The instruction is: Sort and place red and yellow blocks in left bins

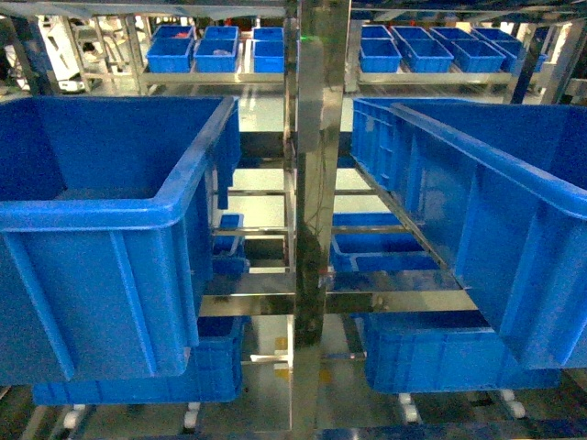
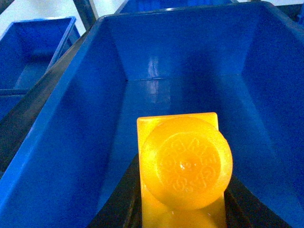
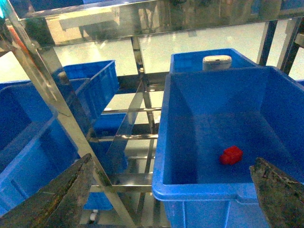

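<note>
Yellow brick (image 2: 183,166), one, sits clamped in the left gripper (image 2: 183,209) over a blue bin (image 2: 71,156). Right gripper (image 3: 171,190) hangs spread wide; beyond it, one red block (image 3: 231,155) lies on another bin's (image 3: 199,190) floor.

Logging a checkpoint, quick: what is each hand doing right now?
Left hand: closed on the yellow block, over a blue bin.
Right hand: open, holding nothing.

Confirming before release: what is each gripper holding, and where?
Left gripper pinches the yellow brick by its lower sides. Right gripper open, holding nothing.
</note>
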Robot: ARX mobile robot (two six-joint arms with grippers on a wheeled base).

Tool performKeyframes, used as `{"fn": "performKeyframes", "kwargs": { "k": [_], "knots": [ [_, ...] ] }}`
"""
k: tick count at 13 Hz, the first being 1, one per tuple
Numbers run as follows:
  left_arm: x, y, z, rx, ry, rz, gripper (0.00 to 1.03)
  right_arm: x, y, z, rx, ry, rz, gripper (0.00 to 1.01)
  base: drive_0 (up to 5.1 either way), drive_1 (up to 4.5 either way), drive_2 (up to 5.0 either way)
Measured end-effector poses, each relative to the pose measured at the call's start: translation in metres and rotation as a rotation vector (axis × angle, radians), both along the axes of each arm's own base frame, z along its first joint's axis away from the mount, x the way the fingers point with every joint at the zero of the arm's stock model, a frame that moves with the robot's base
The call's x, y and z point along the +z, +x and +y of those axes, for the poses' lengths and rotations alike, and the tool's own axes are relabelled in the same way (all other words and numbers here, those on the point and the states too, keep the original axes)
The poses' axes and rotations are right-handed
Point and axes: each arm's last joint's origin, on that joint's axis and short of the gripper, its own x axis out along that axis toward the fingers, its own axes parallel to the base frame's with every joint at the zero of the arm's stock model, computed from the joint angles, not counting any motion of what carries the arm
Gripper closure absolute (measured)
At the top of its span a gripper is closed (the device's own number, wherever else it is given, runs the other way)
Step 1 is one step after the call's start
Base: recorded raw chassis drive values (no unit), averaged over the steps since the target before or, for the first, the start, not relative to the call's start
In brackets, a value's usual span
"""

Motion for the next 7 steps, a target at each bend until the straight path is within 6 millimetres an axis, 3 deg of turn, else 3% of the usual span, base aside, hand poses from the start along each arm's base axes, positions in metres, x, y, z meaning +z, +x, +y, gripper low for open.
{"fn": "performKeyframes", "kwargs": {
  "k": [2,4,7],
  "knots": [
    [-0.012,0.018,0.002,-0.011,0.030,0.038,0.75,0.000,0.000,0.000,0.000,0.000,0.002,0.03,0.0,0.00,0.0],
    [-0.043,0.058,0.005,-0.058,0.104,0.145,0.75,0.000,0.000,0.000,0.000,0.000,0.001,0.03,0.0,0.00,0.0],
    [-0.063,0.111,0.004,-0.082,0.119,0.205,0.75,0.000,0.000,0.000,0.001,0.000,0.002,0.03,0.0,0.00,0.0]
  ]
}}
